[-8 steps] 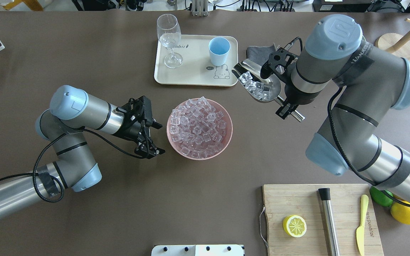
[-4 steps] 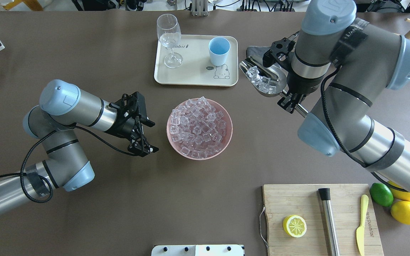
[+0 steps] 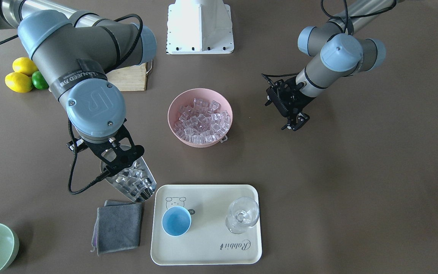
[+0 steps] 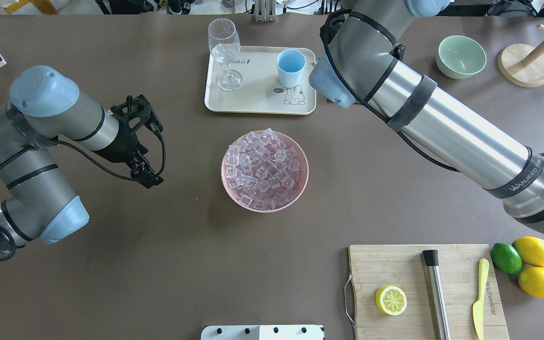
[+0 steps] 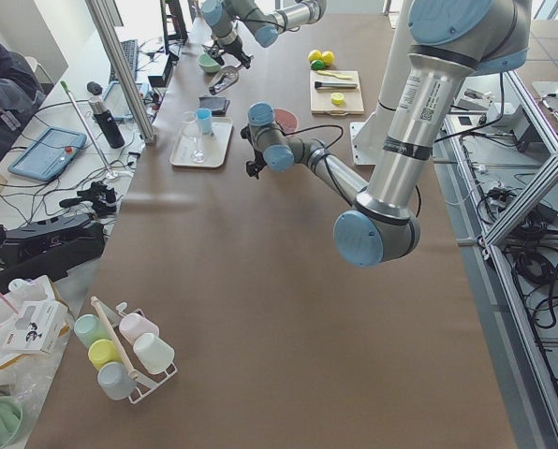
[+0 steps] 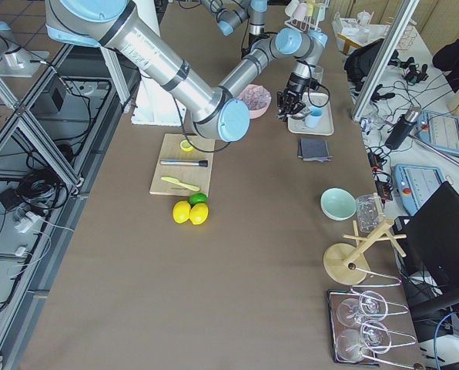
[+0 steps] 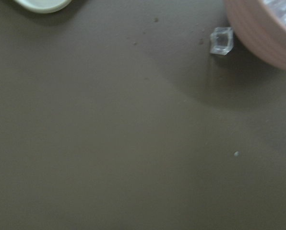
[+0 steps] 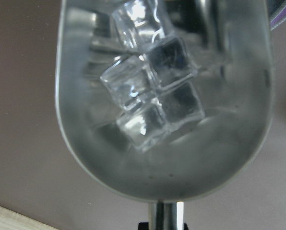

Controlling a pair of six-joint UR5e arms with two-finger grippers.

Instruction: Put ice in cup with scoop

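Note:
The steel scoop (image 3: 132, 182) holds several ice cubes (image 8: 152, 96) and hovers over the table beside the tray's corner, above the edge of a grey cloth. My right gripper (image 8: 163, 225) is shut on the scoop's handle; in the overhead view my right arm hides both. The light blue cup (image 3: 176, 220) (image 4: 291, 66) stands on the cream tray (image 3: 207, 251), a short way from the scoop's mouth. A pink bowl (image 4: 300, 189) is heaped with ice (image 4: 263, 165). My left gripper (image 4: 150, 178) (image 3: 297, 122) is open and holds nothing, off to the bowl's side.
A wine glass (image 4: 225, 52) shares the tray. One loose cube (image 7: 221, 40) lies by the pink bowl. The grey cloth (image 3: 118, 226) and a pale green bowl (image 4: 461, 56) flank the tray. A cutting board (image 4: 395, 264) carries a lemon half, a steel cylinder and a knife.
My right arm has swung toward the far side with the loaded scoop and now covers it in the overhead view. My left arm has drawn back, away from the pink bowl.

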